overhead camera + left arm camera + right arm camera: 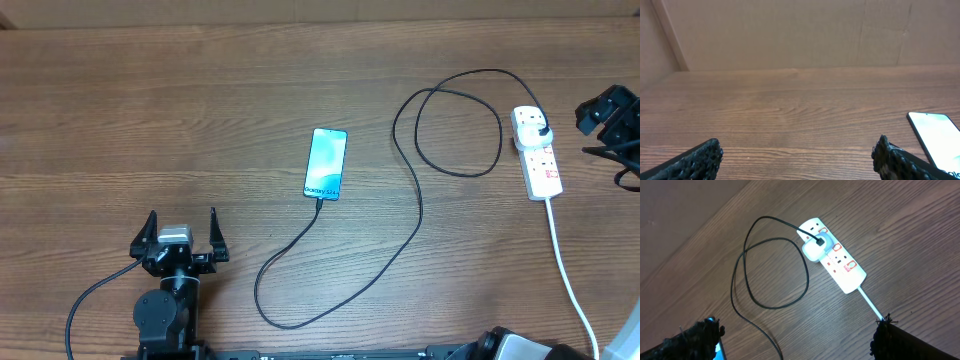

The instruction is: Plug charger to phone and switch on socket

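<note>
The table bears everything. The left gripper sits near the front edge, jaws wide and empty. The right gripper hangs above the socket, also wide and empty. The socket lies at the right and the phone mid-table, screen lit. The charger loops between them, plug in socket, tip at the phone's near end.

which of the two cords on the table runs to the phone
The thin black charger, looping from the socket to the phone; the thicker white cord runs from the socket toward the near edge.
</note>
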You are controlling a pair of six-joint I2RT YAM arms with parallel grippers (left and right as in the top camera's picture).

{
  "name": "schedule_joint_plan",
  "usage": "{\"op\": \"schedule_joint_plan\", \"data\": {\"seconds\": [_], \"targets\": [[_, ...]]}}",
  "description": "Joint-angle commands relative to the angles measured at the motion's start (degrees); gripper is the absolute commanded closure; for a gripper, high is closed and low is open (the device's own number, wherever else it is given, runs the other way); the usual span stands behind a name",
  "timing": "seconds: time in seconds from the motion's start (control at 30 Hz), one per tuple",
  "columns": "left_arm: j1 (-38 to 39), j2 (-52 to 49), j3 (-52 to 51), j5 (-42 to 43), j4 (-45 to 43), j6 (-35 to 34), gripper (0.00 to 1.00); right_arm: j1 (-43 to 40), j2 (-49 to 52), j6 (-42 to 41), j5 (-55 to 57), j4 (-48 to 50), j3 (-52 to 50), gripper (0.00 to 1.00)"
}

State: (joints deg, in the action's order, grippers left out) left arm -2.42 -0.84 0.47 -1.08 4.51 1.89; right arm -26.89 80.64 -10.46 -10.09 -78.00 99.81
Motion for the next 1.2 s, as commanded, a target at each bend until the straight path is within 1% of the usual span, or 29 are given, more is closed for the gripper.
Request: {"op": "schedule_joint_plan", "data": {"seconds": [0.0,0.87,0.9,1.03,1.17], "targets": [[-0.3,0.6,-0.2,0.7,-0.1,0.7,0.01,0.2,-0.2,0.0,0.2,0.3,1.4,0.00],[-0.3,0.6,-0.2,0.7,-0.1,0.7,0.01,0.3,-0.3,0.0,0.2,0.6,1.4,0.00],[-0.3,0.6,-0.2,0.7,-0.1,0.7,0.01,0.3,-0.5,0.0,0.1,0.2,1.5,0.00],[-0.3,0.6,-0.2,0.7,-0.1,0.7,0.01,0.3,-2.3,0.0,-0.9,-8.4,1.4,0.00],[-0.3,0.6,-0.2,0.7,-0.1,0.7,0.01,0.2,-3.6,0.0,-0.9,-11.0,1.4,0.00]]}}
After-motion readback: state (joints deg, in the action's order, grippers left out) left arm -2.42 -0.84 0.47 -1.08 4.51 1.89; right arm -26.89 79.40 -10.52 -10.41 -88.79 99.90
